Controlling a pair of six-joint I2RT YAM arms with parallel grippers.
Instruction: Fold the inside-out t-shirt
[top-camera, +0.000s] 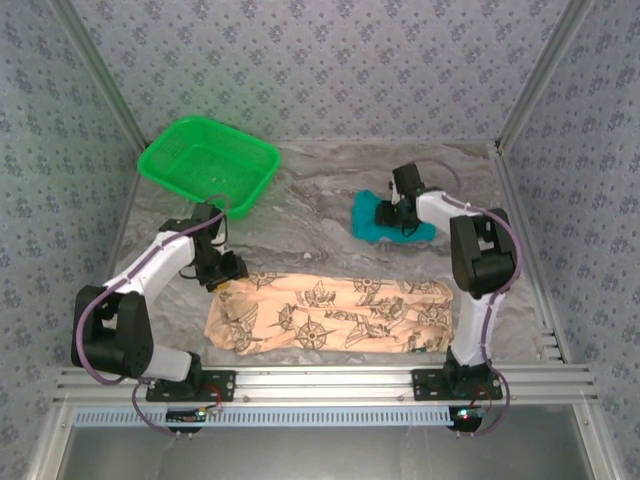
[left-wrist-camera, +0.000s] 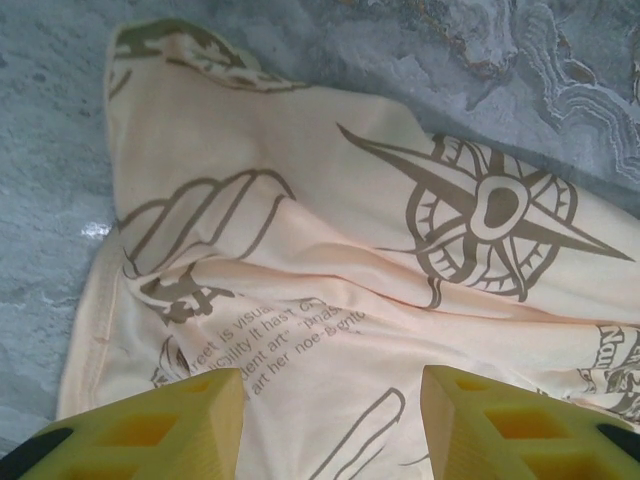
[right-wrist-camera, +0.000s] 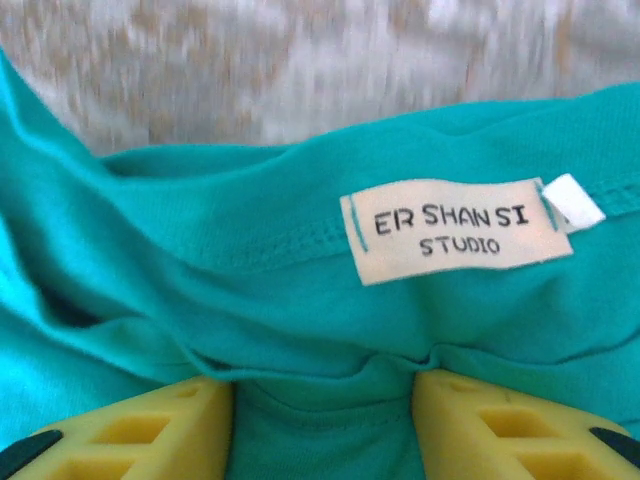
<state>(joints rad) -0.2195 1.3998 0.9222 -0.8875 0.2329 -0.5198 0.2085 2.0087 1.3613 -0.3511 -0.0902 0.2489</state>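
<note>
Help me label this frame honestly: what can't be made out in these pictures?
- Top view: whether the left gripper touches the t-shirt; too small.
- Left wrist view: the t-shirt's full outline, cut off by the right and bottom edges.
- Right wrist view: the teal garment's shape, cut off on three sides; the table behind it is blurred.
- Top view: whether the right gripper touches that garment; too small.

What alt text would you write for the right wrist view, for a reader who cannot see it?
A teal garment lies crumpled on the grey marbled table, with a cream label reading ER SHAN SI STUDIO. At the bottom edge, the right hand shows two yellow fingers, apart.
</note>
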